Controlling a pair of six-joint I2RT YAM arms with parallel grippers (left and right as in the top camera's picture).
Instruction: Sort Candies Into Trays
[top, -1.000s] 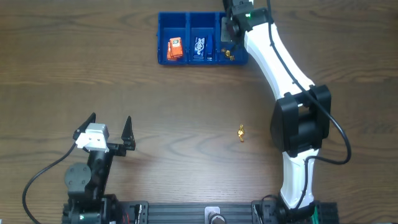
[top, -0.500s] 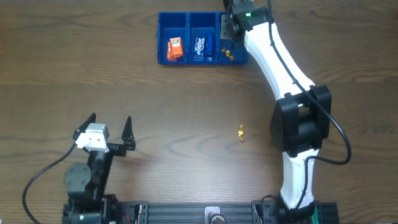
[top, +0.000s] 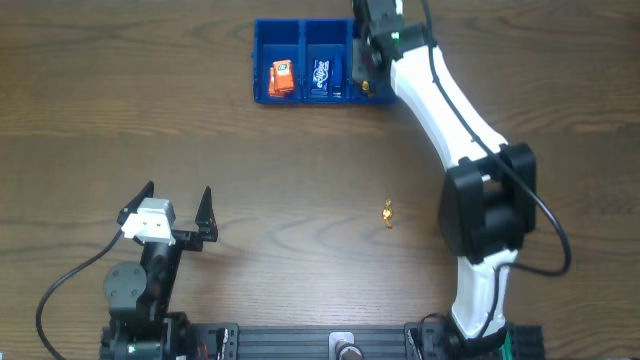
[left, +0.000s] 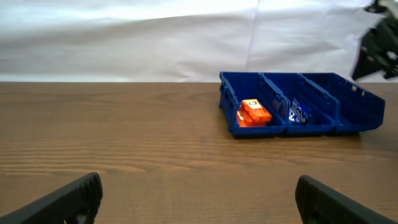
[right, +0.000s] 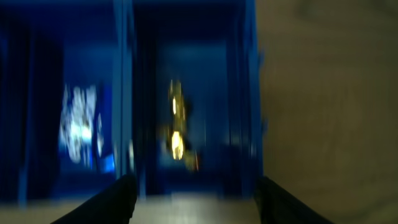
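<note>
Wood-grain table lies under the left gripper, whose fingers are spread wide with nothing between them. Well ahead of those fingers sits the blue three-compartment tray. Its left compartment holds an orange candy, the middle one a blue-wrapped candy. The right gripper hangs over the right compartment, fingers apart, with what look like gold candies just ahead between them. One loose gold candy lies well behind those fingers.

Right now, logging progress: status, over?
Left gripper open near its base. Right gripper open over right bin of tray. One gold candy loose on table. Nothing blocks it.
</note>
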